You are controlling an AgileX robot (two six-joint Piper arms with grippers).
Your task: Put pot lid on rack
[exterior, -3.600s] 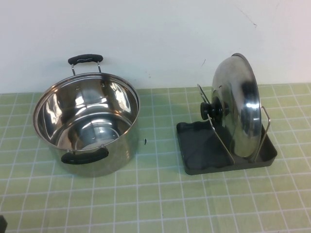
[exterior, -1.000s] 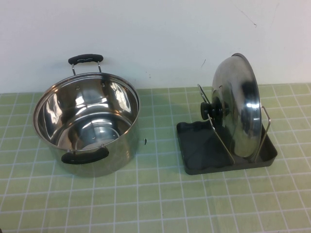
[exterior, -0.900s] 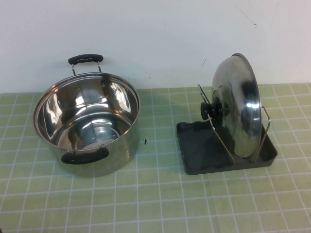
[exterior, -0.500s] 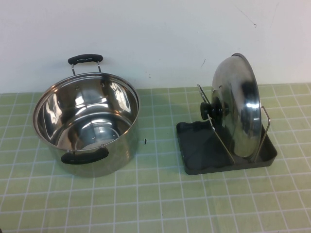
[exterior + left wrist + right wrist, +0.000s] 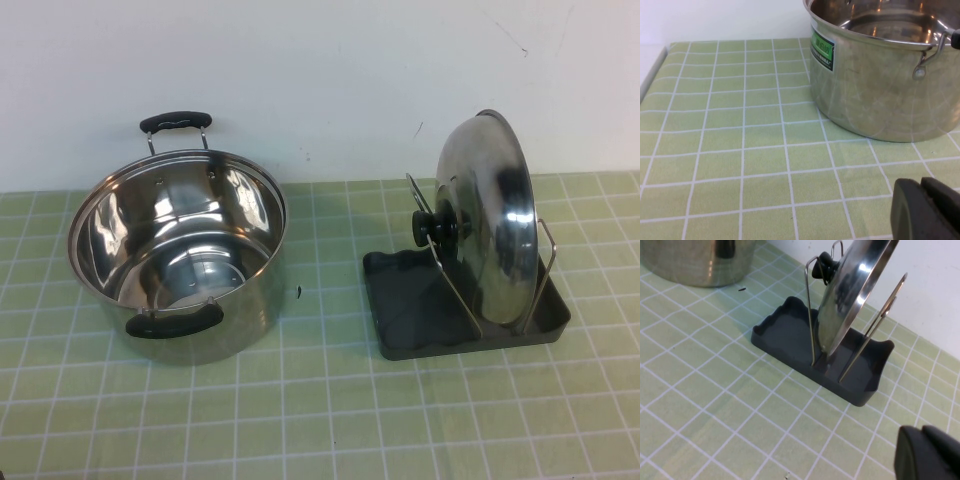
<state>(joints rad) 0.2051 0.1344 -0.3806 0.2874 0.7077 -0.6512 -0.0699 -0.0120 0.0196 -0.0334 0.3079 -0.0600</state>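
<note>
The shiny steel pot lid (image 5: 490, 215) stands on edge in the dark grey rack (image 5: 400, 320) at the right, held between its wire loops, black knob (image 5: 437, 229) facing left. It also shows in the right wrist view (image 5: 850, 290) standing in the rack (image 5: 785, 335). My right gripper (image 5: 922, 432) is shut and empty, high over the mat, apart from the rack on the near side. My left gripper (image 5: 920, 182) is shut and empty, well above the mat in front of the pot. Neither gripper shows in the high view.
A deep steel pot (image 5: 180, 250) with two black handles stands open at the left, also in the left wrist view (image 5: 880, 75). A green gridded mat (image 5: 320, 420) covers the table. A white wall runs behind.
A dark bit of the left arm at the bottom left corner of the high view has left the frame. The lid, rack and pot have not moved.
</note>
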